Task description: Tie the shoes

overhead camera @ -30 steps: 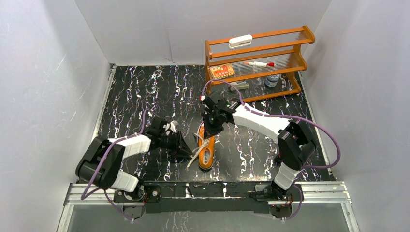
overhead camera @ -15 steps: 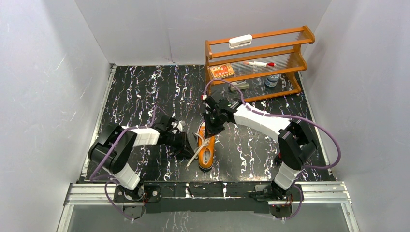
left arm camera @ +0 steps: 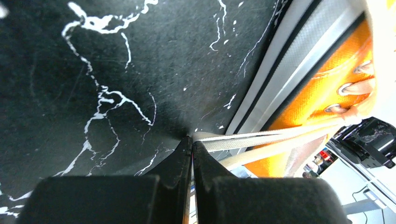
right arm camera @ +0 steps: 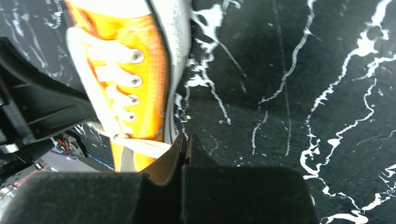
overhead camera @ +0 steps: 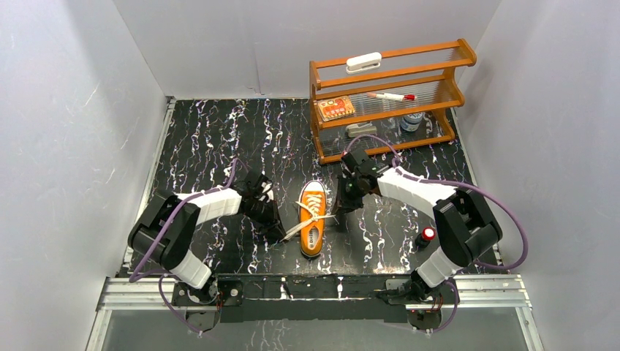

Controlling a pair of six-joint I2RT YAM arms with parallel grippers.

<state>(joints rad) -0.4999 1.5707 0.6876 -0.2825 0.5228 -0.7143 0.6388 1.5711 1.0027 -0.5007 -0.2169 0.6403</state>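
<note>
The shoe point(overhead camera: 313, 219) lies mid-table between the arms. Left gripper point(left arm camera: 192, 140) pinches one lace point(left arm camera: 243, 142), right gripper point(right arm camera: 185, 140) the other — the ends are in hand. Next, probably: pull taut and let them go, without slipping.

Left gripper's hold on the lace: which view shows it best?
Left wrist: the left gripper is shut on the white lace right at its tips, beside the sneaker. Top external shows that lace stretched from sneaker to gripper, but tiny. Right wrist shows only the sneaker's other side, not this grip.
</note>
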